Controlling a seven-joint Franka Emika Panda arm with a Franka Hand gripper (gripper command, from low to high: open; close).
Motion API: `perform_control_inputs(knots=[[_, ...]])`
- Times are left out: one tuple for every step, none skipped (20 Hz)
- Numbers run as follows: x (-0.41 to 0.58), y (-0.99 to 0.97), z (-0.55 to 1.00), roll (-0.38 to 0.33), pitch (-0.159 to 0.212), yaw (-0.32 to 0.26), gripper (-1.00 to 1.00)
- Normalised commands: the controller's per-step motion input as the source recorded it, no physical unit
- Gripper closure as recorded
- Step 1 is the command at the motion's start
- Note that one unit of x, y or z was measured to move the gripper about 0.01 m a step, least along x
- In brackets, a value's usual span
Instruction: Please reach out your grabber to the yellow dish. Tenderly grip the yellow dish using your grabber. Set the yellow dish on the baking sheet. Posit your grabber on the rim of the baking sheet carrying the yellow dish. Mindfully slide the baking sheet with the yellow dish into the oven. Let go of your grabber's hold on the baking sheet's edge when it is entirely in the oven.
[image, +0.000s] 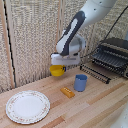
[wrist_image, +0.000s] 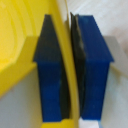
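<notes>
- Stretching across the foreground, a pale wooden tabletop with visible grain carries the scene; woven, straw-coloured panels divided by wooden strips close off the room behind it.
- Above the table, the grabber hangs from a white arm and holds the yellow dish in the air, clear of the wood.
- Seen from the wrist view, the blue-tipped fingers are drawn narrow onto the yellow dish's thin rim, one finger on each side of the wall.
- At the exterior view's right stands the oven, dark and boxy, with the baking sheet extending from its front towards the table's middle.
- Between the dish and the baking sheet, a blue cup stands upright on the table.
- Just beside the cup lies a flat orange-yellow block.
- Near the exterior view's left corner rests a large white patterned plate, well apart from the oven.
</notes>
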Motion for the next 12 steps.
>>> perform_control_inputs(knots=[[0.157,-0.31,0.71,0.000,0.019,-0.273,1.00],[0.146,-0.30,0.71,0.000,0.020,-0.282,1.00],[0.143,-0.28,0.71,0.000,0.039,-0.292,1.00],[0.143,-0.26,0.71,0.000,0.049,-0.302,1.00],[0.129,-0.23,0.70,0.000,0.054,-0.311,1.00],[0.114,-0.25,0.69,0.000,0.066,-0.314,1.00],[0.106,-0.27,0.69,0.000,0.073,-0.310,1.00],[0.091,-0.28,0.68,0.000,0.077,-0.310,1.00],[0.080,-0.32,0.70,0.000,0.088,-0.299,1.00],[0.066,-0.37,0.71,0.000,0.096,-0.281,1.00],[0.031,-0.39,0.71,0.000,0.128,-0.279,1.00],[0.026,-0.40,0.71,0.000,0.135,-0.274,1.00]])
